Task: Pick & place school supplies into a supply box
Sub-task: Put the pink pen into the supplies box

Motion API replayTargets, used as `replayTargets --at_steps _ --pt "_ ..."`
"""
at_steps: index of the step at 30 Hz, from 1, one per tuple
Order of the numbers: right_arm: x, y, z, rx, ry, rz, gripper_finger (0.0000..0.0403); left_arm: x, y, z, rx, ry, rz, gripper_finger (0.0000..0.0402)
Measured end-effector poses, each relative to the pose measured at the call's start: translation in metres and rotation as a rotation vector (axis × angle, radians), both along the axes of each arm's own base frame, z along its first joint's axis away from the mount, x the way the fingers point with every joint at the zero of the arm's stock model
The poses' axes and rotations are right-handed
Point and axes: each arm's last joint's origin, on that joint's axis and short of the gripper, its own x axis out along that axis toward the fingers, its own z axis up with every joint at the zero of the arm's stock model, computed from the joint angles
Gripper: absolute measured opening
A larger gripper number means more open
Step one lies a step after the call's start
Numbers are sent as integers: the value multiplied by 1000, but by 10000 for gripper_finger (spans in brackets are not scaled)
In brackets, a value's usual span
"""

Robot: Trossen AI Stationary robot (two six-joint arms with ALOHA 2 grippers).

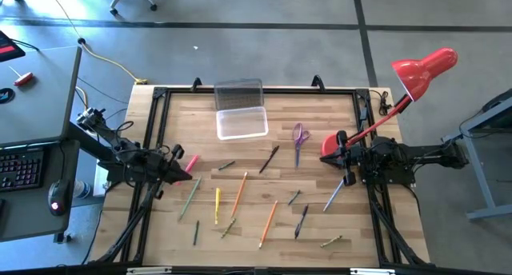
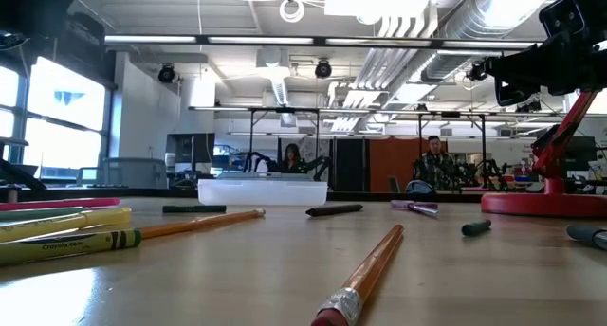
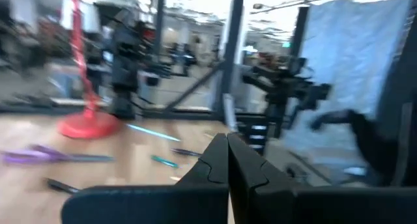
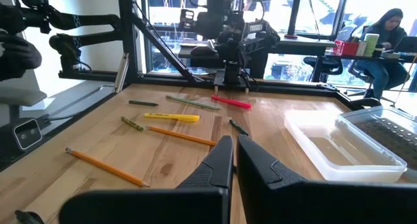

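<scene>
Left gripper (image 1: 186,169) hovering at the left edge of the wooden table (image 1: 256,227), fingers pressed together and holding nothing, tip just beside a pink-red marker (image 1: 192,162) lying on the wood. Right gripper (image 1: 342,157) at the right edge, also clenched shut and empty, close to the round base of a red desk lamp (image 1: 416,73) whose shade leans out past the table's far right corner.

Clear supply box (image 1: 242,122) near the far middle of the table, lying open with nothing inside, greyish hinged lid (image 1: 238,93) folded back behind it. Purple-handled scissors (image 1: 299,136) to the right of the box, between it and the lamp base. Black pen (image 1: 270,157) lying slantwise in front of the box.

Scattered across the middle and near side: green pencil (image 1: 190,197), yellow highlighter (image 1: 217,204), orange pencil (image 1: 239,192) and a second orange pencil (image 1: 267,223), all well apart from the box. Silver pen (image 1: 334,197) just in front of the right gripper. Another dark pen (image 1: 302,221) and several shorter dark and green pieces nearer the front edge.

Seen level across the table, two people (image 2: 289,158) seated in the room beyond, far behind the box
</scene>
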Motion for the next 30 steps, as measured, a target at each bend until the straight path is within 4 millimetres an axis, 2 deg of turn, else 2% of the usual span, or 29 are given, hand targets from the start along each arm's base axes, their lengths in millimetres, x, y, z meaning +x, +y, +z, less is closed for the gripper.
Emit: replayTargets --at_steps 5,9,13,18,22,27,30 --pt "0 0 0 0 0 0 0 0 0 2 20 -22 13 26" --pt "0 0 0 0 0 0 0 1 4 1 -19 2 123 26" --pt "0 0 0 0 0 0 0 1 11 -3 -90 53 369 26" --pt "0 0 0 -4 -1 0 0 2 12 -16 4 149 441 29" --pt "0 0 0 -42 -4 1 0 2 13 -16 23 150 465 60" --pt "0 0 0 -45 -9 -7 0 0 17 -19 56 171 615 110" --pt "0 -1 2 -53 -30 -25 0 -1 19 -25 -77 210 670 123"
